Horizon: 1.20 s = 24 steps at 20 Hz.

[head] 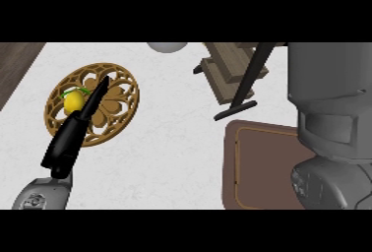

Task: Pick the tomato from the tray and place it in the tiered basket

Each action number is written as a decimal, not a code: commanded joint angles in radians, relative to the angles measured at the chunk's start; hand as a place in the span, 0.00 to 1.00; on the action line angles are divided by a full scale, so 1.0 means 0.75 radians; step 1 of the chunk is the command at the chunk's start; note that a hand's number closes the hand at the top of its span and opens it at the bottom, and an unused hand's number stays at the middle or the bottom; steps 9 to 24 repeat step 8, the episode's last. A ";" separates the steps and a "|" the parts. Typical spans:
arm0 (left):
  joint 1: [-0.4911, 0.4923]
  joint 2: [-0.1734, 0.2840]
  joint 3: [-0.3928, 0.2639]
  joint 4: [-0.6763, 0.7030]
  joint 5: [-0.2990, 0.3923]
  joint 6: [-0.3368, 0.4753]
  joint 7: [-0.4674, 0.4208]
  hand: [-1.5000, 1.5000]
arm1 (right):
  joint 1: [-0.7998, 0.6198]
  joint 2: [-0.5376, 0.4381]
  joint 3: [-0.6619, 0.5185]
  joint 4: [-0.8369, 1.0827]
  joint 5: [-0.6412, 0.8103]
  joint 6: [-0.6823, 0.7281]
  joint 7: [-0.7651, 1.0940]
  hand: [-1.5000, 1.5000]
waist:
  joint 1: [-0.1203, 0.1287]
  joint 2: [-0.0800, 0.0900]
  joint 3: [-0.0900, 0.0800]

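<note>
Head view: left hand [73, 130] extended, fingers straight and together, tips over ornate round tray [123, 106]. Yellow tomato [73, 102] on tray, just left of fingertips. Right hand hidden; grey right forearm [330, 123] beside brown mat [258, 167].

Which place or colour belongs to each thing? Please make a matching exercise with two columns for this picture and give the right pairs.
Things:
1. tomato
2. round tray
3. brown mat
4. left hand

Descriptions:
A. dark rectangle with a thin light line, at the lower right of the counter
B. yellow, lying on the tray
C. black, with straight fingers reaching over the tray beside the tomato
D. golden brown with cut-out flower pattern, at the left of the counter

Pairs: 1-B, 2-D, 3-A, 4-C
</note>
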 commanded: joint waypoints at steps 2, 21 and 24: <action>-0.022 0.010 0.019 0.070 -0.010 0.003 -0.013 0.50 | -0.066 -0.076 0.025 0.082 0.091 -0.337 -0.005 0.00 | -0.031 -0.004 -0.002; 0.079 0.033 0.072 0.015 0.030 -0.001 -0.033 0.50 | -0.095 -0.197 0.057 0.008 0.341 -0.366 0.267 0.00 | -0.080 -0.044 -0.001; 0.079 0.033 0.072 0.015 0.030 -0.001 -0.033 0.50 | -0.095 -0.197 0.057 0.008 0.341 -0.366 0.267 0.00 | -0.080 -0.044 -0.001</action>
